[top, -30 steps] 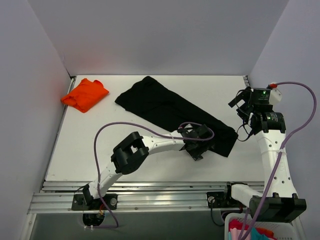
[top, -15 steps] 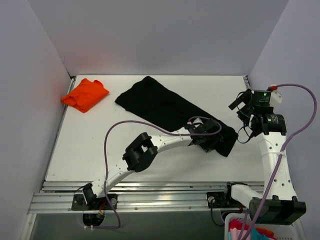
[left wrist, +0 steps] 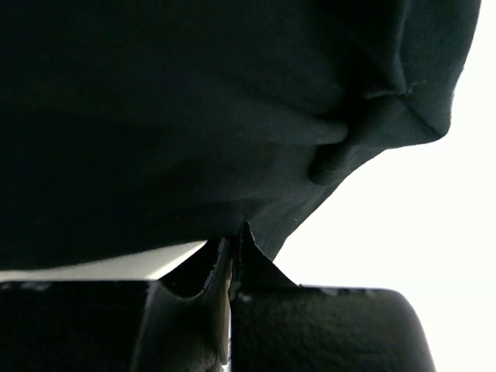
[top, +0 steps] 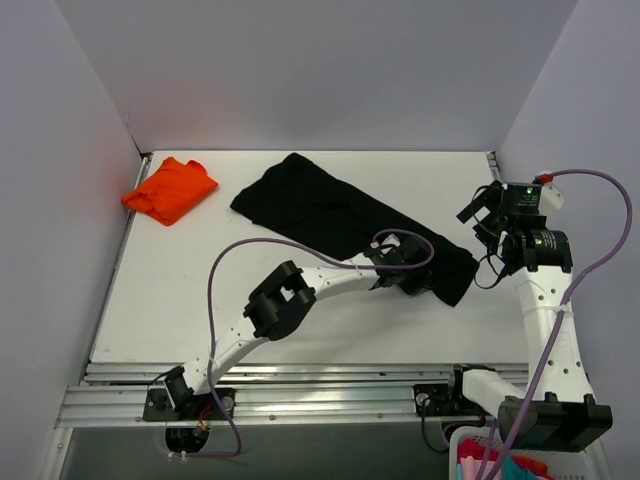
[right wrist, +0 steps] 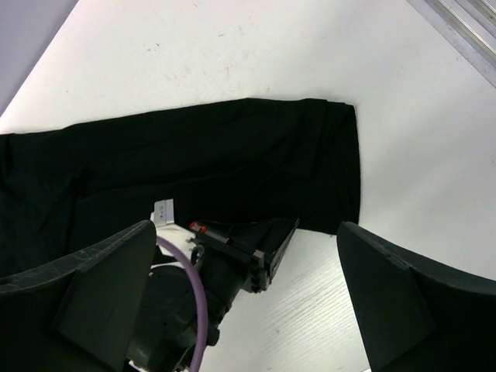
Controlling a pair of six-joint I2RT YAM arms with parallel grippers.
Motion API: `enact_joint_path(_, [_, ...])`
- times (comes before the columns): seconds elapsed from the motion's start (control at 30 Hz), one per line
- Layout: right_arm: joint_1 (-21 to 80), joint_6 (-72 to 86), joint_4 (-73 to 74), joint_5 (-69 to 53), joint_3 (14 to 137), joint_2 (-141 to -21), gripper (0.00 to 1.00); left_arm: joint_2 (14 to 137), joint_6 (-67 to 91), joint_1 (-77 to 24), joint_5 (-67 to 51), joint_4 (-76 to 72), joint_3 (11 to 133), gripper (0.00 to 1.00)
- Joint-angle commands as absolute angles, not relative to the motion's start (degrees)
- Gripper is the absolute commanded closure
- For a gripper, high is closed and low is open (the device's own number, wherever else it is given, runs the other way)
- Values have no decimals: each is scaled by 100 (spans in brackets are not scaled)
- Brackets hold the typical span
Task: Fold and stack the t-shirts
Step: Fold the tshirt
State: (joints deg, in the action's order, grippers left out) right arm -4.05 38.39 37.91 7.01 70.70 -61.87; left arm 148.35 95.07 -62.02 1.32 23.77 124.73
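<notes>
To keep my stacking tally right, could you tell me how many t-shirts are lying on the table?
2: the black t-shirt spread diagonally across the middle, and the orange t-shirt folded in the far left corner. None appears hidden.

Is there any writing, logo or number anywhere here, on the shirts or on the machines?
No readable text anywhere.
black t-shirt: plain, no print showing.
orange t-shirt: plain, no print showing.
white tag on the left arm: too small to read.
</notes>
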Motion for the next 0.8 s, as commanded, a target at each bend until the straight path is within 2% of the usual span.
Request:
enact_joint_path(0.0, [-369, 3779, 3788, 704, 7128, -6214, 2, 14364, 9255, -5986, 456, 2821, 11353, 98])
enact_joint_path(0.07, [-334, 3840, 3753, 520, 7111, -6249, 2, 13494, 9150, -5959, 579, 2664, 10534, 98])
enact_joint_path(0.1, [-317, 3858, 3736, 266, 7067, -6249, 2, 12865, 9149, -5933, 632, 2376, 9572, 98])
enact_joint_path(0.17, [-247, 3955, 3718, 62, 6840, -6197, 3, 12272, 9254, -5898, 624, 2128, 8627, 98])
enact_joint_path(0.2, [-185, 4033, 3692, -339, 6716, -6161, 3, 11739, 9324, -5880, 598, 1979, 7769, 98])
enact_joint_path(0.33, [-88, 3991, 3718, -1211, 6075, -6064, 4, 10497, 9413, -5818, 685, 1985, 6166, 98])
enact_joint_path(0.43, [166, 3754, 3744, -1913, 5582, -6152, 3, 9653, 9422, -5844, 764, 2398, 5391, 98])
enact_joint_path(0.63, [886, 3279, 4052, -2556, 5099, -6380, 3, 7720, 9860, -6064, 1220, 3760, 4563, 98])
enact_joint_path(0.77, [1528, 3646, 3587, -2961, 4896, -6504, 3, 6427, 10493, -6030, 1459, 4883, 3738, 98])
